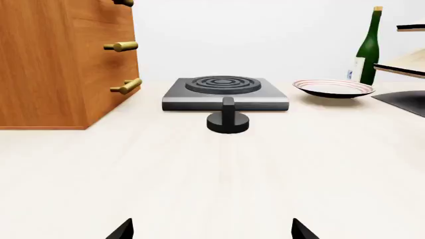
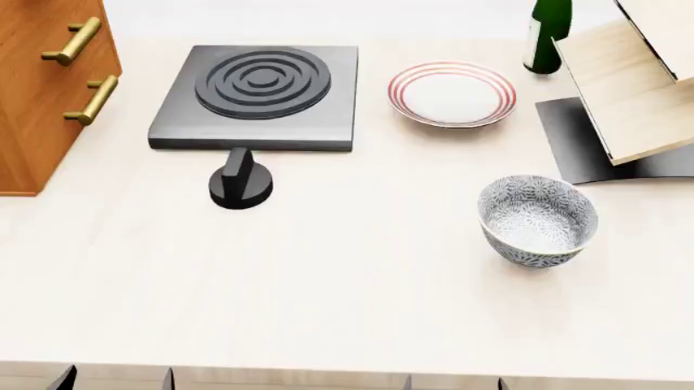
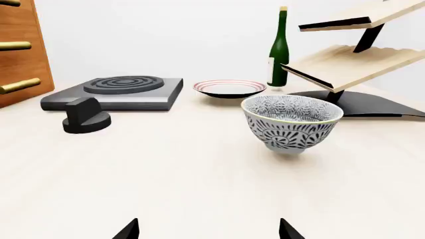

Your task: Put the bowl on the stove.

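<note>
Pale desk [image 2: 358, 309], bowl [image 2: 538, 220] apart from the stove [image 2: 258, 96].
Both tools' [image 1: 211, 231] [image 3: 207, 230] fingers stood apart, holding nothing.

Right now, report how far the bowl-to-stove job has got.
Nothing is done yet: the bowl stands upright on the table, apart from the stove, whose burner is bare. Neither gripper, left or right, holds anything; both are open. Grasping, carrying and placing remain.

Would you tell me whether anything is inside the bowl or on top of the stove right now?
The bowl looks empty, only its floral lining showing. The stove carries nothing on its burner. The black knob sits in front of it, on the table.
</note>
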Robot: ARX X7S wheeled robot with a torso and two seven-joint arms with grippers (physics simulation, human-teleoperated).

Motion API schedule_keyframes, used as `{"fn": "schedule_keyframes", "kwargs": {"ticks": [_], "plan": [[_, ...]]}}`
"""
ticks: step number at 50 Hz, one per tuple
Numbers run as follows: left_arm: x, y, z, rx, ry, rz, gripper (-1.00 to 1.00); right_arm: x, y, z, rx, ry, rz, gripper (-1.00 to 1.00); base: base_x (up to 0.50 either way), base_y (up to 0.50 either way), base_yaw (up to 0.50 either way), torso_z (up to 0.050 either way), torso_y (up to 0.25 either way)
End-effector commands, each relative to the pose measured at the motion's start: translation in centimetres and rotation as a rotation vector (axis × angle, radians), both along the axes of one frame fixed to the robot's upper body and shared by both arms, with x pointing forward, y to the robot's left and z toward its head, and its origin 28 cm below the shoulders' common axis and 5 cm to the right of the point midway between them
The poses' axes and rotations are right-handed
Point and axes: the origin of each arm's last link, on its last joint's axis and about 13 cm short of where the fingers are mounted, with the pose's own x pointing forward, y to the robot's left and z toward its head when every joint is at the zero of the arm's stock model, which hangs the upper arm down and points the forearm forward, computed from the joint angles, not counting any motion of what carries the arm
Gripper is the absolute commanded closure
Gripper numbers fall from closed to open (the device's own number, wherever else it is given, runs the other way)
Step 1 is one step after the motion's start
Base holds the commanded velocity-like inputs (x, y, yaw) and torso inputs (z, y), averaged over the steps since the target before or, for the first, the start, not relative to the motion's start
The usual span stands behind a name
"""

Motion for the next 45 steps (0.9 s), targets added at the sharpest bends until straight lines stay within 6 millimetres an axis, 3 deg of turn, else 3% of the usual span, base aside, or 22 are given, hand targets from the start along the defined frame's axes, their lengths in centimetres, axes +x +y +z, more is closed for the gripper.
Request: {"fn": "schedule_keyframes", "kwargs": {"ticks": [1,27,36,39,42,45], "plan": [[-0.1,0.0,-0.1,0.004,0.002,-0.006,-1.0,0.0,-0.1,-0.5,0.025,0.034,-0.006,-1.0,0.0,0.0,0.0,0.0,0.0],[-0.2,0.1,0.5,-0.015,-0.029,-0.034,-1.0,0.3,-0.2,0.0,-0.02,0.068,-0.003,-1.0,0.0,0.0,0.0,0.0,0.0],[0.1,0.2,2.4,-0.015,-0.074,-0.023,-1.0,0.7,-0.9,2.6,-0.026,0.029,-0.008,-1.0,0.0,0.0,0.0,0.0,0.0],[0.2,0.3,3.7,-0.013,-0.107,-0.02,-1.0,0.8,-1.3,4.3,0.021,-0.004,0.01,-1.0,0.0,0.0,0.0,0.0,0.0],[0.3,0.6,5.4,0.023,-0.167,0.011,-1.0,0.8,-1.8,6.1,-0.051,-0.034,0.05,-1.0,0.0,0.0,0.0,0.0,0.0],[0.3,1.2,8.0,0.013,-0.267,0.054,-1.0,0.5,-3.4,9.1,-0.016,-0.092,0.045,-1.0,0.0,0.0,0.0,0.0,0.0]]}}
